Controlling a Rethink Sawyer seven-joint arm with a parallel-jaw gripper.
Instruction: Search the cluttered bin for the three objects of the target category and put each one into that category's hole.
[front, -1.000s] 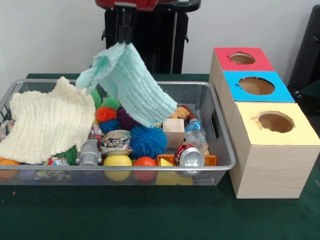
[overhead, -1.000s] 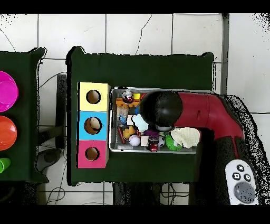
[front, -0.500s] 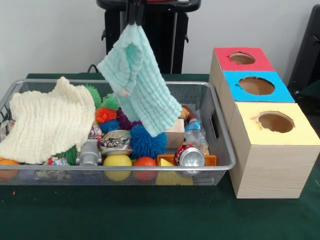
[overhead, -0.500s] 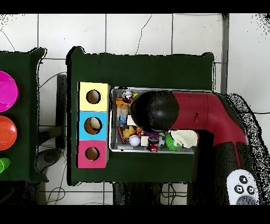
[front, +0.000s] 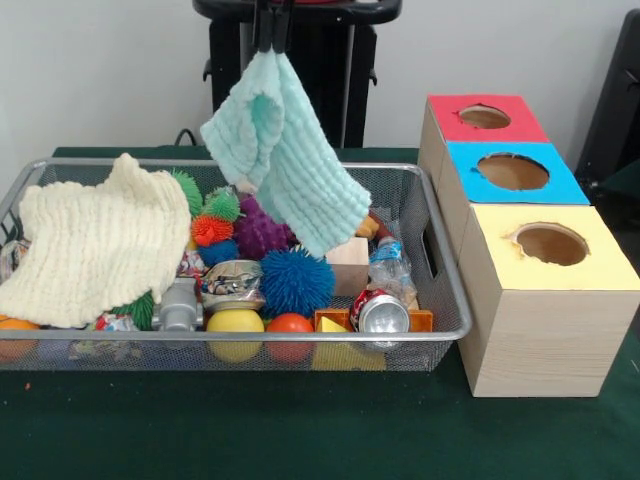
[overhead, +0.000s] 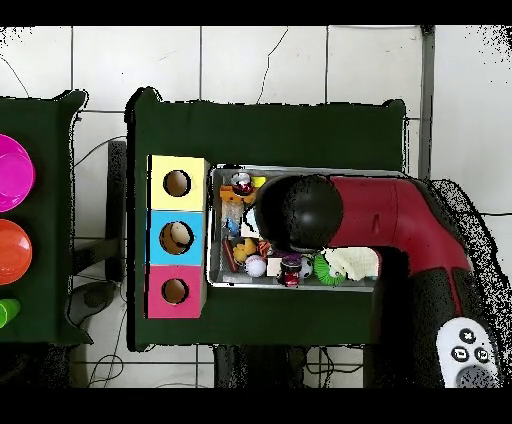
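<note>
Above the middle of the wire bin (front: 440, 290), the gripper (front: 272, 40) is pinched tight on the top corner of a mint-green knitted cloth (front: 285, 160), which hangs down with its lower edge over the toys at the bin's far side. Below it lie a blue spiky ball (front: 296, 282), a purple spiky ball (front: 262, 230) and a crushed can (front: 382, 312), with a cream cloth (front: 95, 240) draped at the left end. Right of the bin stand the red box (front: 485, 120), blue box (front: 512, 172) and yellow box (front: 550, 250), each with a round hole on top.
</note>
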